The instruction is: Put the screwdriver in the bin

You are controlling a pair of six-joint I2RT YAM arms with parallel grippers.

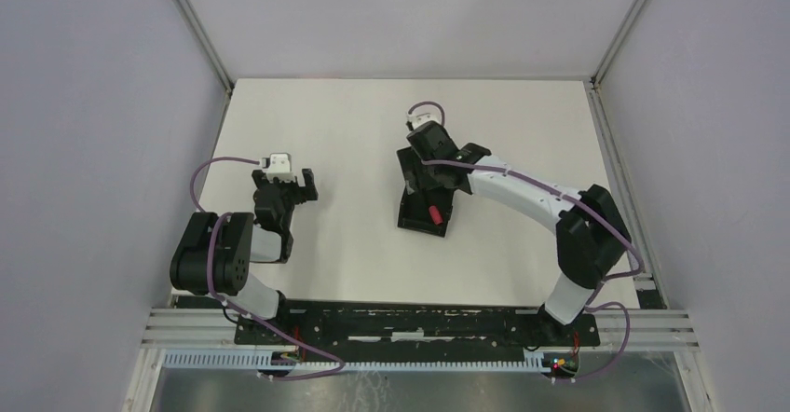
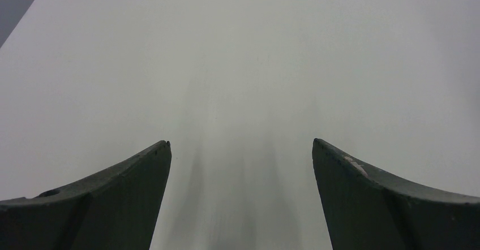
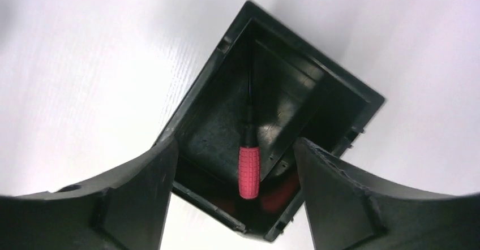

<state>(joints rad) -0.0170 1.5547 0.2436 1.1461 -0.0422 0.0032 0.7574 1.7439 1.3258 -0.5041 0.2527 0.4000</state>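
left gripper (image 2: 241,143): fingers apart, nothing between | table (image 2: 243,52): white

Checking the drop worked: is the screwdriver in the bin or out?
In. The screwdriver lies within the walls of the bin, free of the open right gripper.
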